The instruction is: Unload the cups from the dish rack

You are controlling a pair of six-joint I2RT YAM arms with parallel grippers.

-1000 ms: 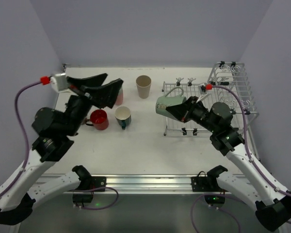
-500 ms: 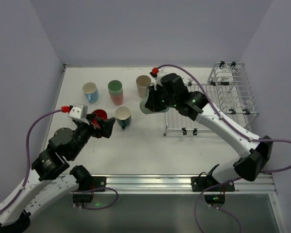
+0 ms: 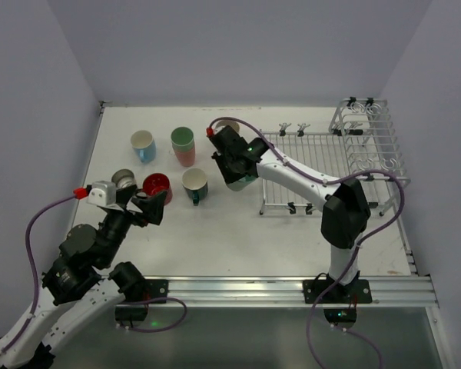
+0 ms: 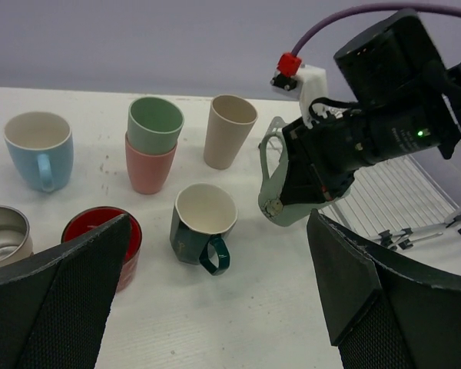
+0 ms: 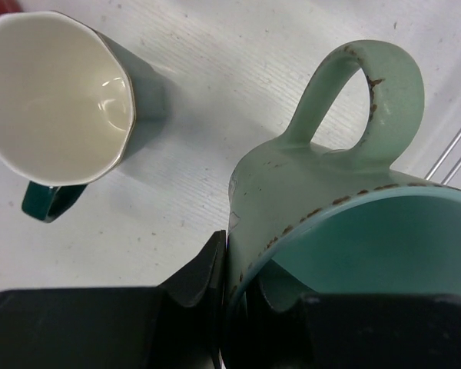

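Note:
My right gripper (image 3: pixel 237 177) is shut on the rim of a sage green mug (image 5: pixel 330 223), one finger inside and one outside. It holds the mug tilted, low over the table, just right of a dark teal mug (image 3: pixel 194 185). The green mug also shows in the left wrist view (image 4: pixel 286 196). On the table stand a light blue mug (image 3: pixel 143 144), a green tumbler stacked in a pink tumbler (image 3: pixel 183 145), a red mug (image 3: pixel 156 188) and a beige tumbler (image 4: pixel 229 131). The wire dish rack (image 3: pixel 334 165) shows no cups. My left gripper (image 3: pixel 144 207) is wide open and empty, near the red mug.
A steel cup (image 3: pixel 123 177) stands left of the red mug. The rack's raised loops (image 3: pixel 369 127) are at the far right corner. My right arm stretches across the rack's left end. Walls close in the table on three sides.
My right arm has carried the green mug leftward off the rack and lowered it beside the dark teal mug. My left arm has drawn back toward the near left.

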